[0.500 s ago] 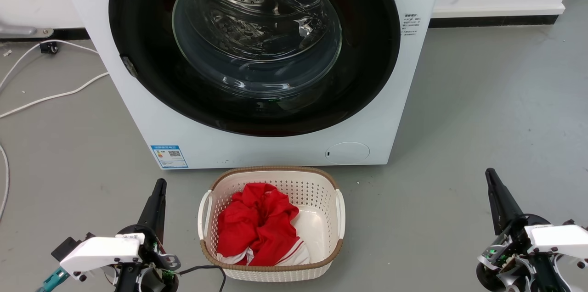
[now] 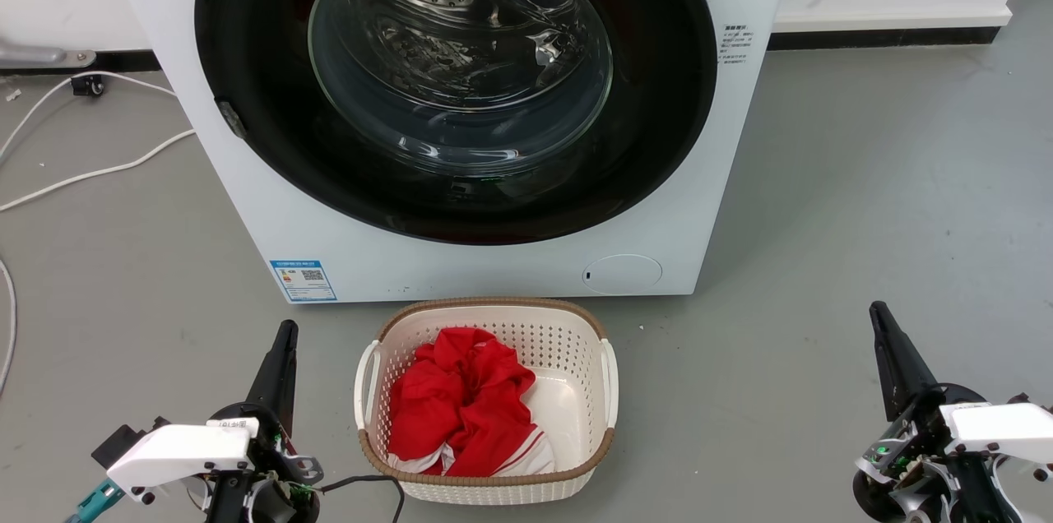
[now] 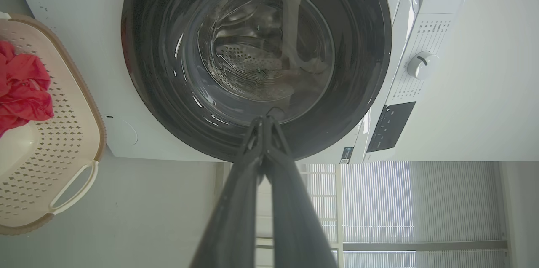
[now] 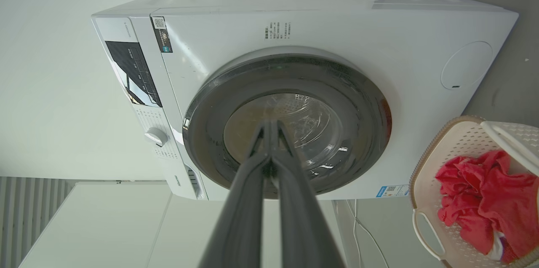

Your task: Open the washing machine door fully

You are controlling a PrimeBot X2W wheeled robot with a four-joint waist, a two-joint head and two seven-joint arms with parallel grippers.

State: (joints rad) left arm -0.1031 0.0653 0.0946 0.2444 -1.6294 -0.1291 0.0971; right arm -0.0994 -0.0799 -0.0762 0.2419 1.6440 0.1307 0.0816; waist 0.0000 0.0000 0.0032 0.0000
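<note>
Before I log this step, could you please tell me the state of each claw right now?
Left claw: closed, holding nothing.
Right claw: closed, holding nothing.

You have bright, even indoor light in all three views, with no hard shadows. In the head view the grey floor [image 2: 864,202] is flatly lit, and the washing machine [image 2: 288,235] throws only a faint, soft shadow along its right side. The washing machine door [image 2: 247,30] carries small white highlights on its glass and dim reflections in its black ring. The red cloth [image 2: 461,408] looks saturated, not blown out. In the left wrist view the blinds [image 3: 379,200] glow pale with daylight. Both wrist views bow straight edges near their borders. There the left gripper [image 3: 264,122] and right gripper [image 4: 271,124] turn soft and out of focus toward the bottom edge.
</note>
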